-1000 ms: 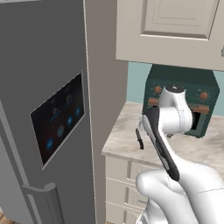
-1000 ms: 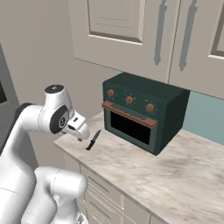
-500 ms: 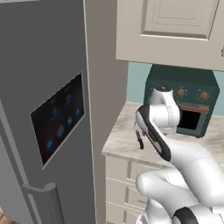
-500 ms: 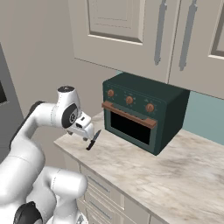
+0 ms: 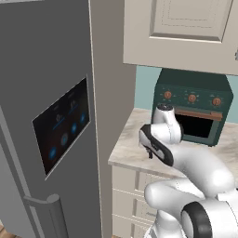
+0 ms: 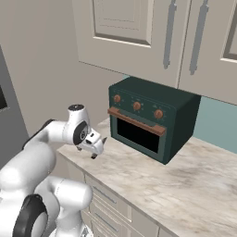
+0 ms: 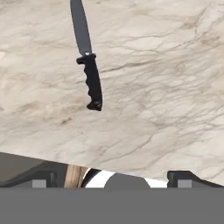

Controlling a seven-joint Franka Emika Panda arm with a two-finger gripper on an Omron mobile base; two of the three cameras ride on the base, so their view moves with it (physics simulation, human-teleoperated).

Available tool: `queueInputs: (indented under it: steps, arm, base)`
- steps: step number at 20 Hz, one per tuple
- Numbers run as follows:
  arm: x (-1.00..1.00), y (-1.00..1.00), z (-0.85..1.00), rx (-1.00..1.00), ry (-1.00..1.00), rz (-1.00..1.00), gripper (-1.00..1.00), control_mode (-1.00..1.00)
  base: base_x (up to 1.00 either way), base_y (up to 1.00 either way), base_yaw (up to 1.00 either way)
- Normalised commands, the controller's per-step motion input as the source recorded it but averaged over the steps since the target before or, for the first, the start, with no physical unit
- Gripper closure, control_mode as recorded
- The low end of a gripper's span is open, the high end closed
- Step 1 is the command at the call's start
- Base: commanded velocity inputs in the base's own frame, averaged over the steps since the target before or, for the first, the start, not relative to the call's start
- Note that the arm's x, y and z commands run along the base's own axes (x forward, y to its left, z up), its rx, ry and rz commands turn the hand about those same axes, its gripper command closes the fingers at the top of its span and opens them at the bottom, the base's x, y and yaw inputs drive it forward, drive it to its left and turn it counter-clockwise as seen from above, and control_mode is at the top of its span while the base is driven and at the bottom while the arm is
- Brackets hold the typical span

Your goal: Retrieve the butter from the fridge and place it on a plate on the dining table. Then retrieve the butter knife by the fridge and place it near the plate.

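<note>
End effector (image 6: 98, 149) poised over butter knife (image 7: 87, 61) on worktop (image 7: 166, 78).
Its jaws stand wide apart, gripping nothing; the knife lies just ahead.

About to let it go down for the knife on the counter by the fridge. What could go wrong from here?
1. The knife sits up and left of centre in the hand view, so the open gripper may descend beside it rather than over the handle.
2. It lies flat on the stone counter; the fingertips could hit the counter or skid the knife away.
3. The fridge wall is close to the arm, leaving little swing room.
</note>
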Motion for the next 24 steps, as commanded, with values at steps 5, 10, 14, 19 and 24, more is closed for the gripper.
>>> queueInputs:
  steps: [5,10,14,19,24]
  arm:
    - [0.43,0.00,-0.50,-0.01,0.00,0.00,-1.00,-1.00]
    - [0.38,0.00,-0.17,0.00,0.00,0.00,-1.00,-1.00]
    - [0.20,-0.14,-0.21,0.00,0.00,0.00,-1.00,-1.00]
    - [0.34,-0.10,-0.31,0.00,0.00,0.00,-1.00,-1.00]
    - [0.44,0.00,-0.27,0.00,0.00,0.00,-1.00,-1.00]
  base:
    - [0.00,0.00,0.00]
    - [0.00,0.00,0.00]
    - [0.00,0.00,0.00]
    - [0.00,0.00,0.00]
    - [0.00,0.00,0.00]
